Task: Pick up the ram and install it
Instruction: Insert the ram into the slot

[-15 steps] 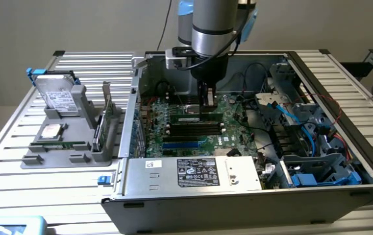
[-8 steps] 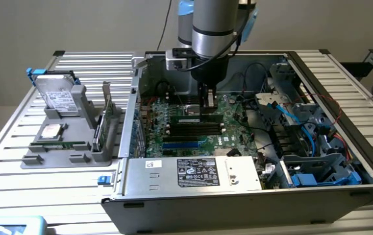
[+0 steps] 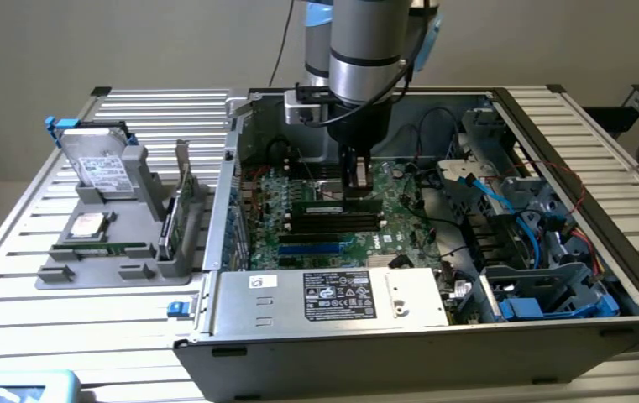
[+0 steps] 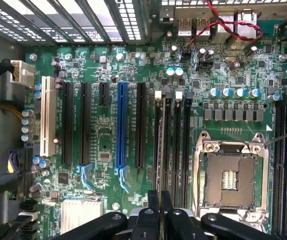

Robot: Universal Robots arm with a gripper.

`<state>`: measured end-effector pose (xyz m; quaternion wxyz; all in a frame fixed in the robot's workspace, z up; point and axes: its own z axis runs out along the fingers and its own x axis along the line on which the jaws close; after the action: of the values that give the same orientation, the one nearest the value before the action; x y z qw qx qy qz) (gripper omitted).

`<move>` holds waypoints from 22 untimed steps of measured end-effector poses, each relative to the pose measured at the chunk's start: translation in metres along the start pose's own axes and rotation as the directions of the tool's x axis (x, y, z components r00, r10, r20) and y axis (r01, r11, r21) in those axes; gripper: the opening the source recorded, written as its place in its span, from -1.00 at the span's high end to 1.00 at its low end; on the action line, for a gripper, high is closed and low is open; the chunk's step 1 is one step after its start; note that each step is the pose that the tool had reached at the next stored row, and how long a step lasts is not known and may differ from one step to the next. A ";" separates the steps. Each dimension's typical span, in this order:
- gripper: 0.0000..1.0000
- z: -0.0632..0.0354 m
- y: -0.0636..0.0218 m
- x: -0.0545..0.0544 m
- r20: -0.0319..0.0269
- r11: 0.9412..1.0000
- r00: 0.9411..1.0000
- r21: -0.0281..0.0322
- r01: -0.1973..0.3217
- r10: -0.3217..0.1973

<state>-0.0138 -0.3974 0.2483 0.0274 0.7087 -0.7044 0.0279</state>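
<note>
I have the gripper point(image 3: 355, 190) down inside the open computer case point(image 3: 409, 348), its fingers pinched narrow on the upper edge of the ram point(image 3: 336, 205). The ram stands on its long edge over the black memory slots point(image 3: 331, 222) of the motherboard point(image 3: 398, 180), pale label facing the exterior camera. I cannot tell whether it is seated in a slot.

From the wrist I see 4 memory slots point(image 4: 172, 135) running away from the fingertips. The open CPU socket point(image 4: 228, 177) is just beside them, and a blue expansion slot point(image 4: 121, 130) and a white one point(image 4: 47, 115) lie further off.

It is crowded here. The silver power supply point(image 3: 336, 295) sits near the slots, blue cables point(image 3: 499, 197) hang to the exterior view's right, and a red and black wire point(image 4: 233, 27) loops near the rear ports. Outside the case, at the exterior view's left, a gray holder point(image 3: 107, 269) carries a hard drive point(image 3: 101, 164) and an expansion card point(image 3: 185, 189).
</note>
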 end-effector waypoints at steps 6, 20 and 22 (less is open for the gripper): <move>0.73 0.0037 0.0000 0.001 0.000 1.000 1.000 0.000 0.000 0.000; 0.73 0.0091 0.0000 -0.001 -0.002 1.000 1.000 0.001 0.013 -0.013; 0.73 0.0101 0.0000 -0.001 -0.002 1.000 1.000 0.001 0.013 -0.013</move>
<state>-0.0138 -0.3968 0.2381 0.0281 0.7132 -0.6998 0.0289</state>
